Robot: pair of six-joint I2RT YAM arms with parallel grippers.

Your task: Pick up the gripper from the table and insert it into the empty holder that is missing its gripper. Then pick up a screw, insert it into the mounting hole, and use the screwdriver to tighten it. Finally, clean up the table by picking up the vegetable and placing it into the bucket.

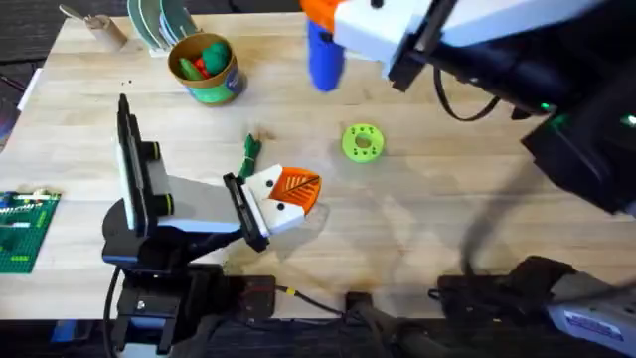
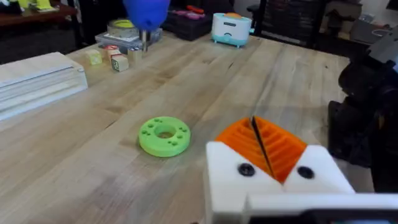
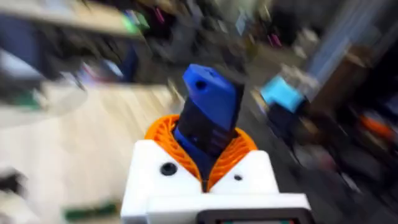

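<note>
1. The right gripper (image 1: 323,15), raised high under the overhead camera near the far edge of the table (image 1: 447,229), is clamped on the screwdriver (image 1: 323,55); its blue handle hangs down below the white fingers with their orange pads.
2. From the right wrist, the same screwdriver (image 3: 208,115) stands pinched between the two orange ribbed pads (image 3: 163,132), which press against its blue handle on both sides.
3. The left gripper (image 1: 298,194) lies low over the middle of the table with its fingers pressed together; in the left wrist view the orange pads (image 2: 283,146) meet with only a thin dark line between them, and nothing can be made out held there.
4. A lime-green disc with holes (image 1: 362,141) lies flat on the wood just beyond the left gripper, and the left wrist camera shows it (image 2: 164,135) close ahead of the fingertips.
5. The bucket (image 1: 207,70) stands upright toward the far left of the table, with green and red pieces inside its yellow rim.
6. A small green item (image 1: 249,151) lies on the wood between the bucket and the left gripper; what it is cannot be told.
7. A green studded baseplate (image 1: 25,231) sits at the table's left edge.
</note>
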